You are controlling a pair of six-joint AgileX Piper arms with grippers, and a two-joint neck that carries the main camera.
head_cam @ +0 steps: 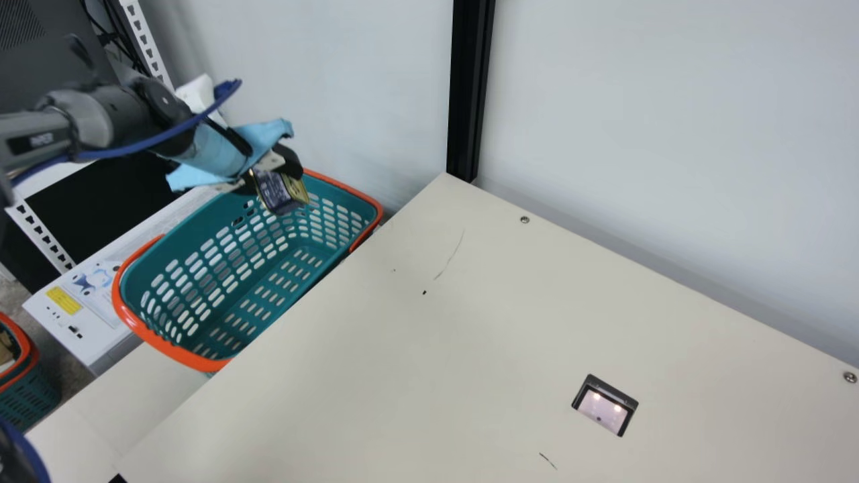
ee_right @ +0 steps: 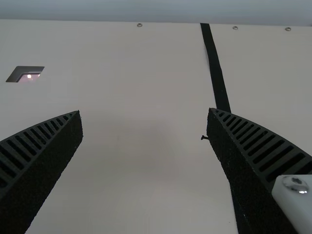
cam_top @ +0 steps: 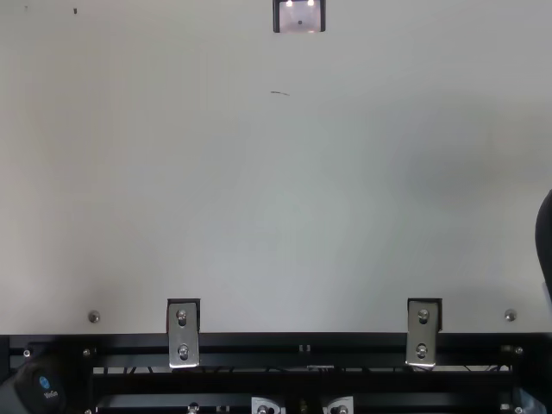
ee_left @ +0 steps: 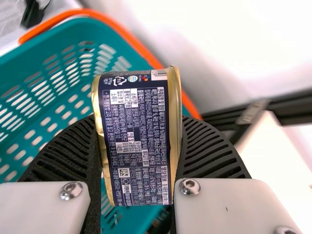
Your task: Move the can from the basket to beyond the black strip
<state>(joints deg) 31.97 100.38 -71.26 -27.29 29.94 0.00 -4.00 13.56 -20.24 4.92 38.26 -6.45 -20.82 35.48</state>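
In the main view my left gripper (head_cam: 278, 176) is shut on the can (head_cam: 280, 192), above the far part of the teal basket (head_cam: 137, 320) with its orange rim. The left wrist view has the dark blue can with gold edges (ee_left: 136, 141) pinched between both ribbed fingers of my left gripper (ee_left: 136, 151), the basket (ee_left: 29, 83) below it. My right gripper (ee_right: 145, 114) stands open in the right wrist view, nothing between its fingers. The black strip (ee_right: 217, 73) runs along the table there, partly hidden behind one finger.
The cream table (head_cam: 429, 349) lies beside the basket, with a square fixture (head_cam: 605, 405) set in it. A black post (head_cam: 470, 87) rises at the table's far corner against the wall. Another basket (head_cam: 30, 396) is at the main view's left edge.
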